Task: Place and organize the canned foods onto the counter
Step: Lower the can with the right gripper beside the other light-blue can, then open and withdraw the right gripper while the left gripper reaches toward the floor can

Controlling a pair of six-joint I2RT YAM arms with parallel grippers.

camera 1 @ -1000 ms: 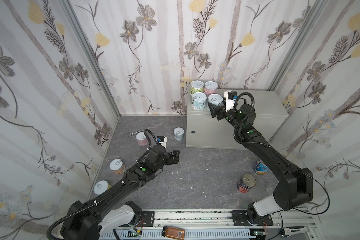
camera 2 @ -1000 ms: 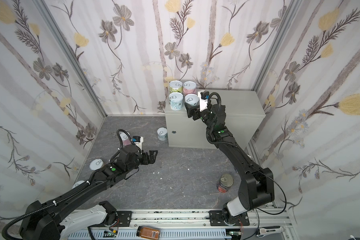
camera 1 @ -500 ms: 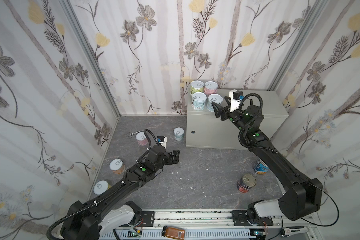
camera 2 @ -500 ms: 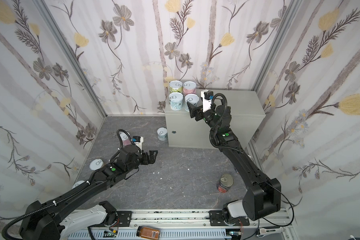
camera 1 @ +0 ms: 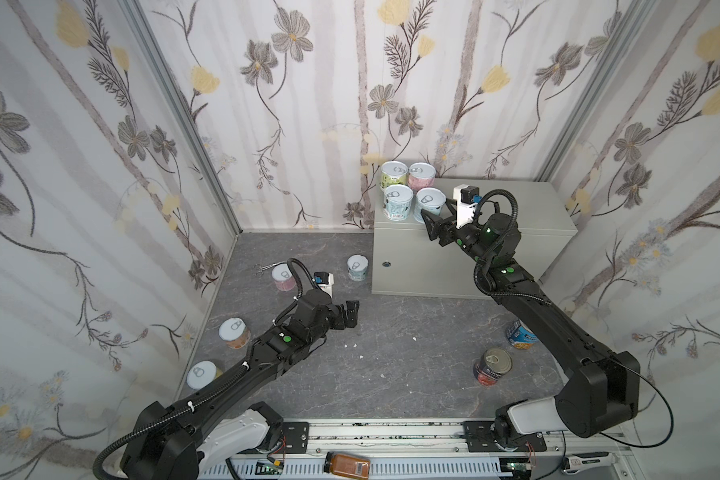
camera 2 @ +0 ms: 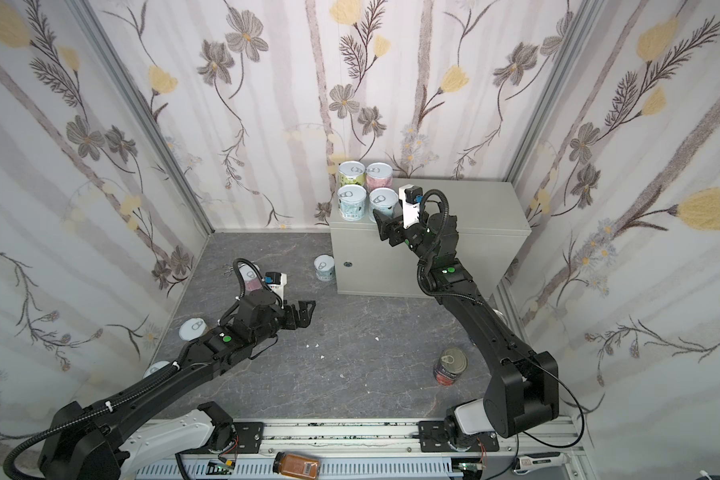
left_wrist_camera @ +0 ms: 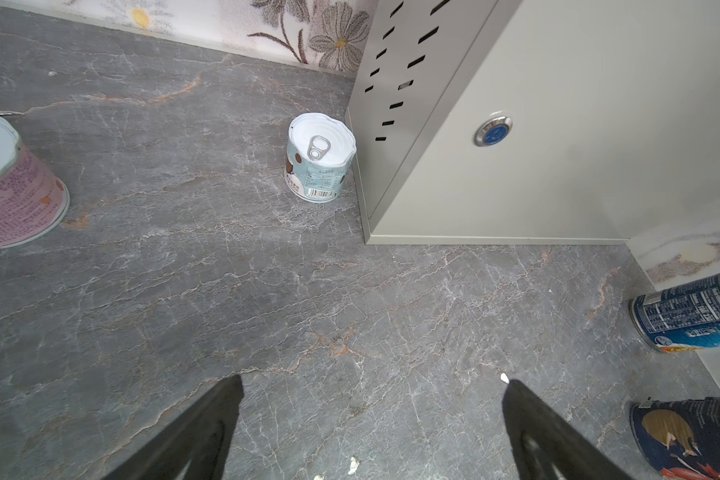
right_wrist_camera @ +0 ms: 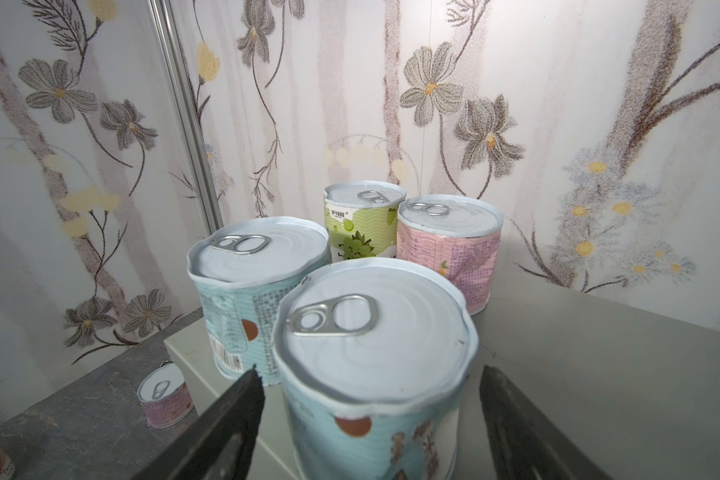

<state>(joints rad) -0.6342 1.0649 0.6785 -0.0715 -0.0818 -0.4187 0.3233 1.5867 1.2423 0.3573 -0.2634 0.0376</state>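
Right wrist view: right hand [right_wrist_camera: 369, 370] open, jaws apart either side of the near teal tin [right_wrist_camera: 375, 332], gripping nothing. That tin stands upright, one of a square of four at the left end of the grey surface [right_wrist_camera: 599, 353]. Left hand [left_wrist_camera: 373, 380] wide open, empty, above the floor [left_wrist_camera: 267, 291]. Six other tins are on the floor, among them the pink tin [camera 1: 283, 277].

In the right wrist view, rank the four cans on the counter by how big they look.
1. Nearest blue can
2. Blue can with barcode
3. Pink can
4. Green can, partly hidden
Camera nearness drives this; real sizes may match.
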